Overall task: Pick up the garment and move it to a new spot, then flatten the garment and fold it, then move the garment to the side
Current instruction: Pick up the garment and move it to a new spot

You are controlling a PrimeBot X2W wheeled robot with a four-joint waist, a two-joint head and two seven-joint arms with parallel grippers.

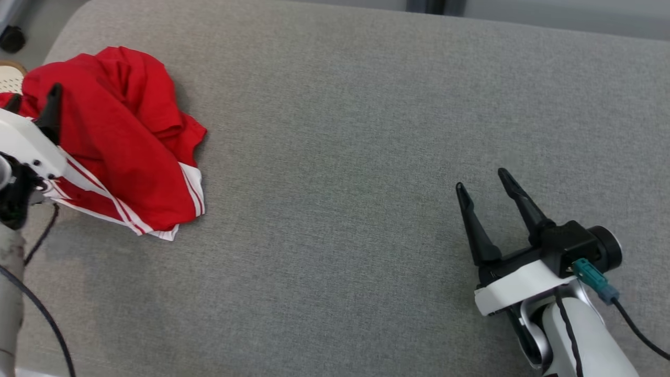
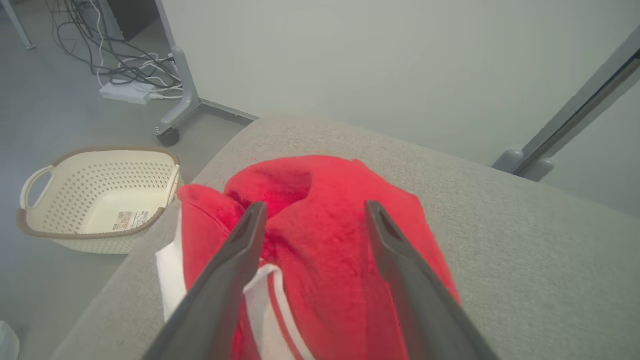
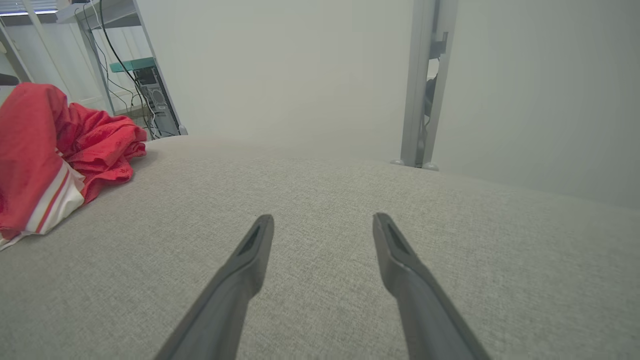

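- Our left claw (image 2: 316, 205) stands spread wide with nothing held. Its two fingers point over the top of the red garment (image 1: 131, 141), one to each side of a raised fold. We cannot tell whether the tips touch the cloth.
- Our right claw (image 1: 482, 179) is just as wide apart and also empty. It hangs low over bare grey fabric, well apart from the garment.
- The garment lies crumpled in a heap at the far left corner of the grey upholstered surface (image 1: 340, 157), close to its left edge. White hems with red stripes show at the near side of the heap.
- We judge it light, soft and limp. It should sag and trail from any single hold, and loose layers may slip out of a shallow pinch.
- We judge the best hold to be a deep pinch on the thick raised fold between the left fingers, or on a doubled, striped hem, which gives a firmer edge. Grabbing one thin outer layer would risk dragging the heap rather than lifting it.
- Past the left edge a cream perforated laundry basket (image 2: 100, 175) sits on the floor, so a careless pull that way could tip the cloth off.
- The middle of the surface looks like the natural new spot.
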